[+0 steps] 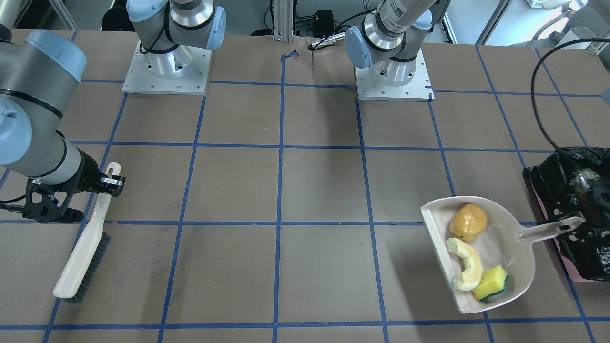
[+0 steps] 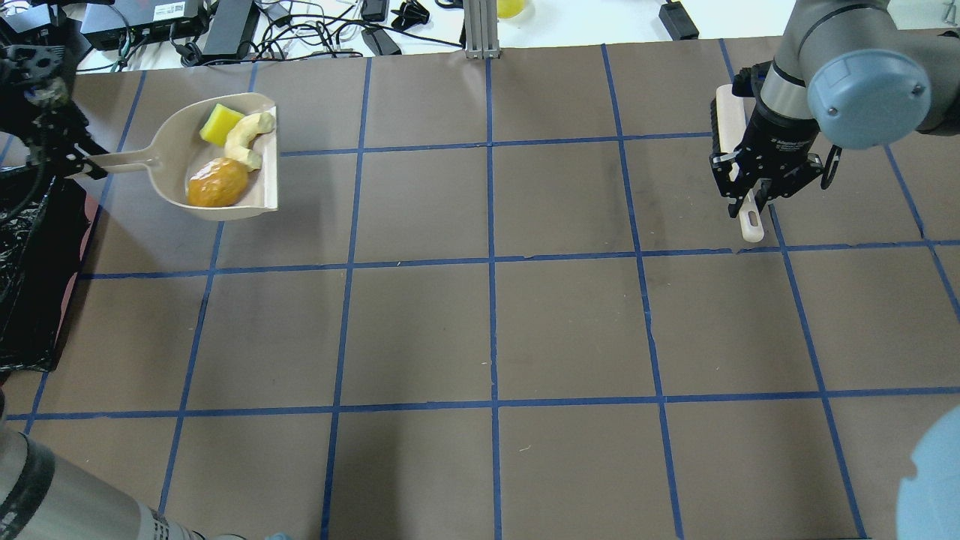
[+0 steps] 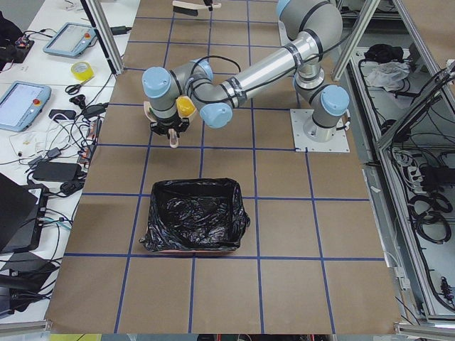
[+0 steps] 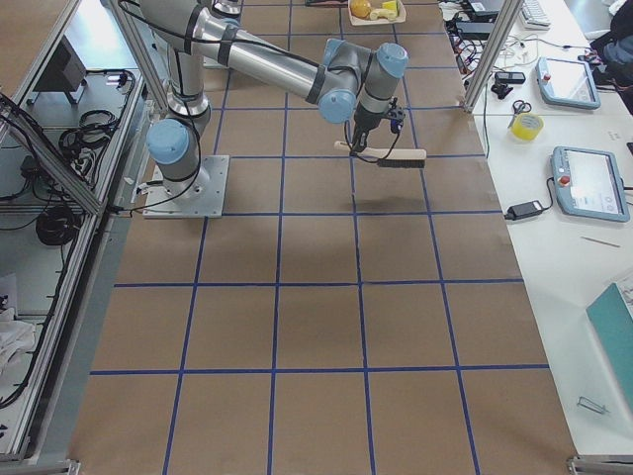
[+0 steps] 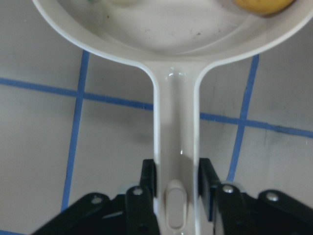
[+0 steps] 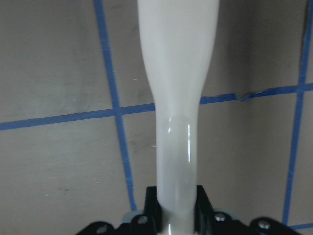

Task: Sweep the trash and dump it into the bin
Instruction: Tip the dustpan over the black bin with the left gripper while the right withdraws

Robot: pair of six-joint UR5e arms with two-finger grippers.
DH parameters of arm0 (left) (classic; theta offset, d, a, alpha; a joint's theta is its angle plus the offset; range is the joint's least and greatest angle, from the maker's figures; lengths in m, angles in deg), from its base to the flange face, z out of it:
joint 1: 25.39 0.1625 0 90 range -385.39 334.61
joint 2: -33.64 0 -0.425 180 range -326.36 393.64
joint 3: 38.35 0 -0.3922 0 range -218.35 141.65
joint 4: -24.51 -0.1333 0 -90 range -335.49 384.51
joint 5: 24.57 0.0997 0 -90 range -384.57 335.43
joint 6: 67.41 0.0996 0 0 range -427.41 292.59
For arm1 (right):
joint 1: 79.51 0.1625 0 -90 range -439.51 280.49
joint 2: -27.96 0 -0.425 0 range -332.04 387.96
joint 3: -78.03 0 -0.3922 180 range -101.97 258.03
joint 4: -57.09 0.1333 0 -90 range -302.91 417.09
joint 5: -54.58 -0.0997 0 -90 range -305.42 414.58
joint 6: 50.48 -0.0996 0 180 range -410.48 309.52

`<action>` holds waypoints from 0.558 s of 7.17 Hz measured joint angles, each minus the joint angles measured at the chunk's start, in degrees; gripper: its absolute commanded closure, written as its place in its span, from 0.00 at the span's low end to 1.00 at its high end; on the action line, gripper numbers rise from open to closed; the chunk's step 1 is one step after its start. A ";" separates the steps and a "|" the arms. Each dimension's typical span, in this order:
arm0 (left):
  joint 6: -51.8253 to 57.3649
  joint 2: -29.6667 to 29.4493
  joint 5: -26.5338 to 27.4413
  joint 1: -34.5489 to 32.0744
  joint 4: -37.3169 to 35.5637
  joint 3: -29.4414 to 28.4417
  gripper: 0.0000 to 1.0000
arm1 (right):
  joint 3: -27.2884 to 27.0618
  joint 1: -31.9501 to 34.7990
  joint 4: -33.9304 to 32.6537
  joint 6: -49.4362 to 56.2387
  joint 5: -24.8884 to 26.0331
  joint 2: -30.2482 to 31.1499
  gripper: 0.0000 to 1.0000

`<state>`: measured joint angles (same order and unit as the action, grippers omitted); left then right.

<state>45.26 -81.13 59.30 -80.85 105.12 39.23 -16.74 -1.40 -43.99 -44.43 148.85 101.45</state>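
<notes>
Pinching dustpan handle, left pincer near bin edge | right pincer pinching brush, well apart

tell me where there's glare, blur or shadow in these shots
Left wrist view: small glare spots on the dustpan handle. Right wrist view: a bright streak on the brush handle, its upper part washed out. Front-facing view: a soft shadow on the table beside the dustpan. Exterior left view: sheen on the bin liner. Overhead view: a blurred blue joint cap, bottom right corner.
</notes>
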 measured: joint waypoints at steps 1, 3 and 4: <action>4.17 -0.34 0.51 5.45 0.77 -1.06 0.88 | -0.12 -1.77 -2.04 3.05 0.60 -1.57 1.00; 8.32 -1.38 0.90 13.70 3.80 -6.39 0.88 | -0.16 -4.79 -6.15 9.07 0.88 -5.17 1.00; 8.93 -1.87 1.06 16.43 5.39 -9.71 0.89 | -0.16 -5.37 -7.52 10.39 0.90 -6.34 1.00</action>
<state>54.19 -83.00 60.36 -64.42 110.50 29.52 -16.90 -6.78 -51.51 -34.04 149.76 95.11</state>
